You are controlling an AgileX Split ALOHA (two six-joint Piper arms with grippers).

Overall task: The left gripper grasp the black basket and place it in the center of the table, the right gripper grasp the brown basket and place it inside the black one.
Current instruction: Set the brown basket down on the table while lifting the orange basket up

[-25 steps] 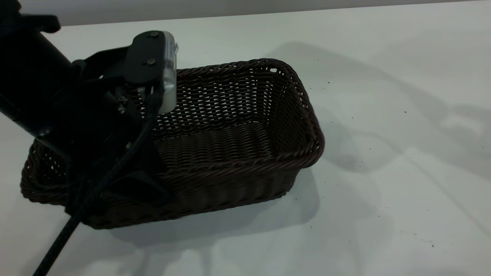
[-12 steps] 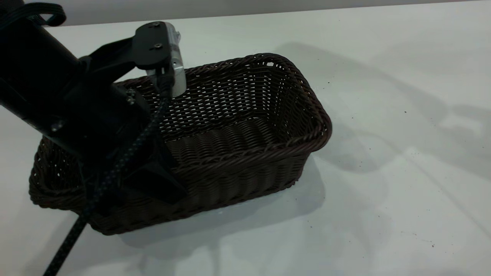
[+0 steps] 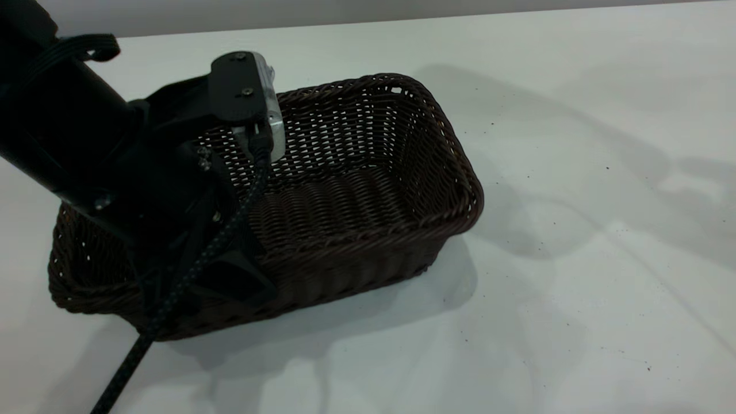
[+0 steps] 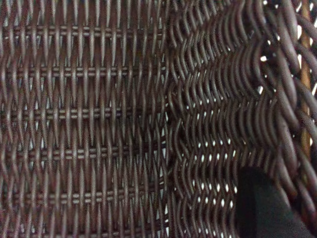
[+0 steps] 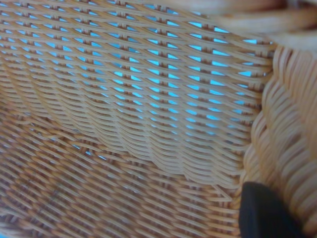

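Left end effector [image 3: 230, 276] gripping black basket [image 3: 356, 190], table [image 3: 575, 230]

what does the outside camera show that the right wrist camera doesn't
Only the exterior view shows the table, the whole black basket resting on it, and the left gripper at the basket's near rim, toward its left end. Only the right wrist view shows the brown basket, seen close up on its inner weave, with one dark fingertip of the right gripper by its rim. The two views share nothing.
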